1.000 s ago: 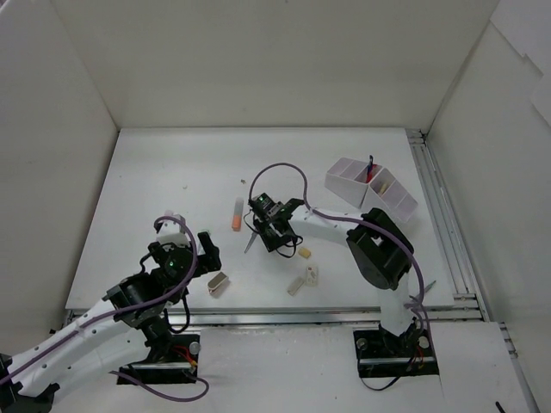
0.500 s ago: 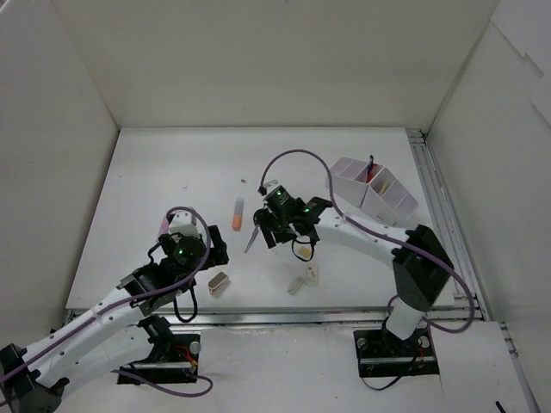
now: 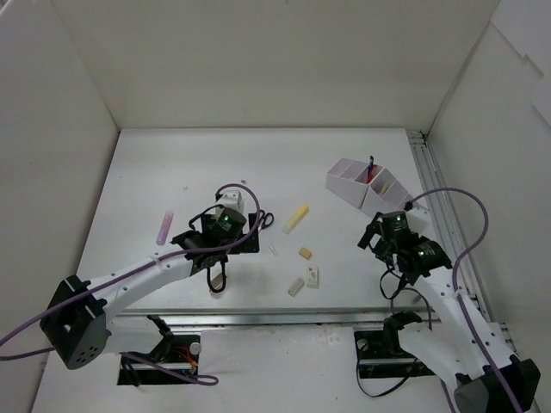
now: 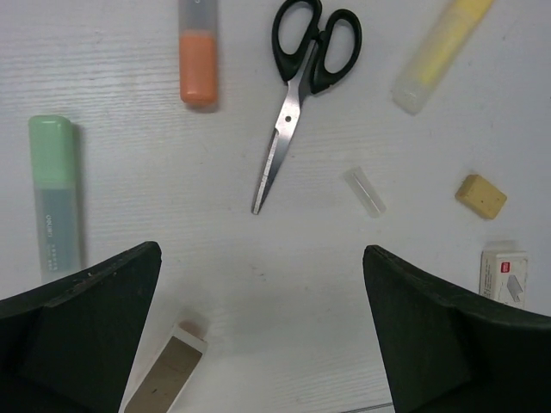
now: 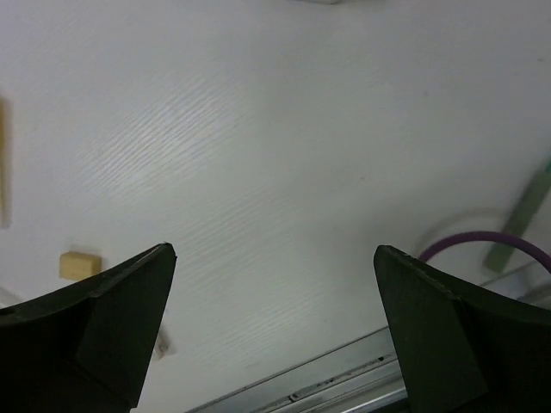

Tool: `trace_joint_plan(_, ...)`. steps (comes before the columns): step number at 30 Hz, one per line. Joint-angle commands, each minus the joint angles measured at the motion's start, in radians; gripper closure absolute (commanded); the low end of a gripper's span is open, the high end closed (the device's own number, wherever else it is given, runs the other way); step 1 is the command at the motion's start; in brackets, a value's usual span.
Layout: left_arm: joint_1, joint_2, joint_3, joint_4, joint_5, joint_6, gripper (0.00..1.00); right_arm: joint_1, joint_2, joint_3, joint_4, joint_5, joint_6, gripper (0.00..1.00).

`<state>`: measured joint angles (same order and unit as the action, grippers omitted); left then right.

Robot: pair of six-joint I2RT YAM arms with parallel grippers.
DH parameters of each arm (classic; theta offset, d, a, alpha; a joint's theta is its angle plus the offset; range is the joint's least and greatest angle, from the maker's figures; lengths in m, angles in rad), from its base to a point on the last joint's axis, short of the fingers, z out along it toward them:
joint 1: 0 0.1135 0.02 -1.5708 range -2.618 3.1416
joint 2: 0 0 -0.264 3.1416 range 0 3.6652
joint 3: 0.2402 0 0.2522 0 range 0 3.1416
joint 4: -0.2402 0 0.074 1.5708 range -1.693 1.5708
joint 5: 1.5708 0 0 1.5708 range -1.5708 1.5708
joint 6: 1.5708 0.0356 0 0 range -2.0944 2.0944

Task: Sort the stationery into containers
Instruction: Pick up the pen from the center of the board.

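Observation:
My left gripper [image 3: 222, 239] [image 4: 261, 249] hangs open over loose stationery with only bare table between its fingers. Below it lie black-handled scissors [image 4: 306, 86] [image 3: 265, 219], an orange marker [image 4: 197, 60], a pale-green marker [image 4: 53, 189], a yellow marker [image 4: 439, 47] [image 3: 295, 217], a beige eraser [image 4: 480, 195] [image 3: 305, 253] and a metallic block [image 4: 168, 374]. At the right, my right gripper [image 3: 403, 249] [image 5: 274, 249] is open and holds nothing. The white divided containers [image 3: 349, 185] stand at the back right, a pen [image 3: 370, 169] upright inside.
A pale pink marker [image 3: 164, 225] lies left of the left arm. Small white boxes [image 3: 312, 276] [image 4: 504, 274] and a clear cap [image 4: 365, 190] sit near the front. A metal rail [image 5: 344, 387] and purple cable [image 5: 482, 245] run by the right gripper. White walls enclose the table.
My right arm has swung from the middle to the right side, uncovering the yellow marker. The left arm has moved from the front left to above the scissors.

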<state>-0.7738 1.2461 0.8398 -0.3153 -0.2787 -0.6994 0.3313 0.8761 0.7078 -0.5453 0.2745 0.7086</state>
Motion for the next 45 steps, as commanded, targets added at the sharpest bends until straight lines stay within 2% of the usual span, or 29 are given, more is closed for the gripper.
trace_joint_plan(1,0.007,0.001,0.053,0.09,0.059,0.054,0.01,-0.099,-0.043,0.004,-0.159,0.083,0.101,0.02)
trace_joint_plan(2,0.016,0.003,0.056,0.09,0.065,0.058,0.01,-0.16,-0.037,0.002,-0.185,0.088,0.097,0.02)
trace_joint_plan(4,0.03,-0.002,0.059,0.091,0.07,0.078,0.01,-0.214,-0.017,-0.001,-0.202,0.144,0.109,0.02)
trace_joint_plan(10,0.14,-0.008,0.073,0.099,0.159,0.112,0.01,-0.386,0.138,0.008,-0.2,0.175,0.115,0.02)
trace_joint_plan(13,0.206,0.003,0.09,0.099,0.226,0.126,0.01,-0.541,0.218,0.002,-0.164,0.12,0.037,0.02)
trace_joint_plan(14,0.221,0.013,0.105,0.096,0.258,0.13,0.01,-0.658,0.243,-0.005,-0.116,0.091,0.011,0.02)
trace_joint_plan(17,0.266,0.035,0.13,0.091,0.321,0.147,0.01,-0.852,0.29,-0.036,-0.055,-0.046,-0.035,0.03)
trace_joint_plan(24,0.312,0.079,0.176,0.073,0.374,0.161,0.01,-0.884,0.405,-0.057,0.033,-0.116,-0.044,0.06)
trace_joint_plan(30,0.349,0.102,0.2,0.058,0.363,0.159,0.0,-0.888,0.422,-0.051,0.059,-0.089,-0.049,0.14)
trace_joint_plan(33,0.36,0.13,0.237,0.033,0.352,0.17,0.0,-0.888,0.417,-0.053,0.061,-0.075,-0.034,0.25)
trace_joint_plan(34,0.369,0.134,0.252,0.016,0.339,0.176,0.01,-0.89,0.419,-0.053,0.062,-0.078,-0.035,0.71)
trace_joint_plan(35,0.369,0.139,0.261,0.006,0.328,0.179,0.0,-0.888,0.416,-0.054,0.062,-0.084,-0.038,0.81)
trace_joint_plan(36,0.378,0.15,0.272,-0.005,0.316,0.189,0.01,-0.89,0.417,-0.053,0.062,-0.089,-0.064,0.8)
trace_joint_plan(37,0.378,0.154,0.294,-0.019,0.303,0.193,0.0,-0.891,0.419,-0.054,0.059,-0.089,-0.06,0.63)
trace_joint_plan(38,0.392,0.156,0.3,-0.033,0.299,0.199,0.0,-0.894,0.42,-0.05,0.05,-0.131,-0.063,0.59)
trace_joint_plan(40,0.401,0.158,0.309,-0.034,0.291,0.215,0.01,-0.893,0.416,-0.054,0.022,-0.136,-0.044,0.55)
trace_joint_plan(45,0.439,0.161,0.324,-0.05,0.299,0.232,0.01,-0.894,0.423,-0.053,0.013,-0.132,-0.035,0.54)
